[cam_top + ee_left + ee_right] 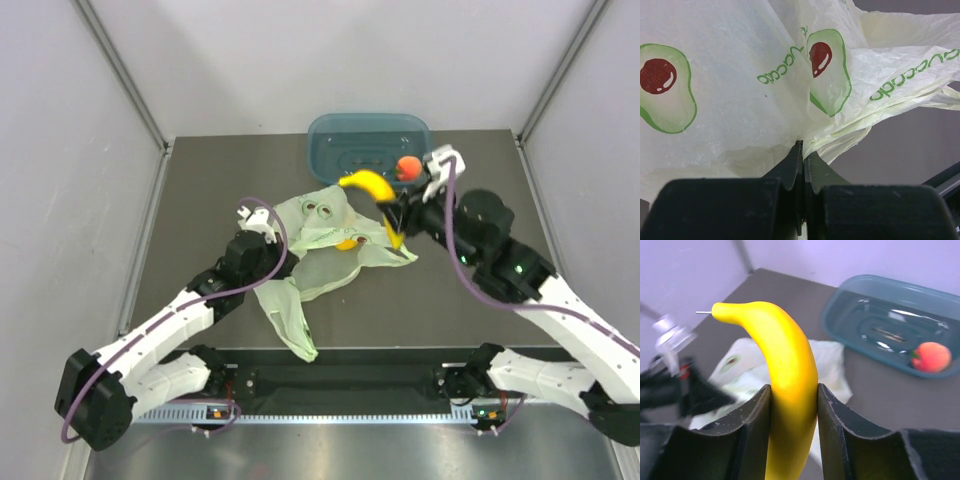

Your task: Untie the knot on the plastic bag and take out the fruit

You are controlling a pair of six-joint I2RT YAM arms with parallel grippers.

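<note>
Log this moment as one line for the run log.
left gripper: shut on plastic bag | right gripper: shut on banana | peach: in teal tub

left gripper (801, 147) pinched closed | right gripper (792, 392) clamped | both arms reaching inward

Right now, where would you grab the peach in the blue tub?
Around its round middle, coming straight down from above. The peach sits low in the tub, close by the near wall, so a sideways reach would likely bump the rim.
</note>
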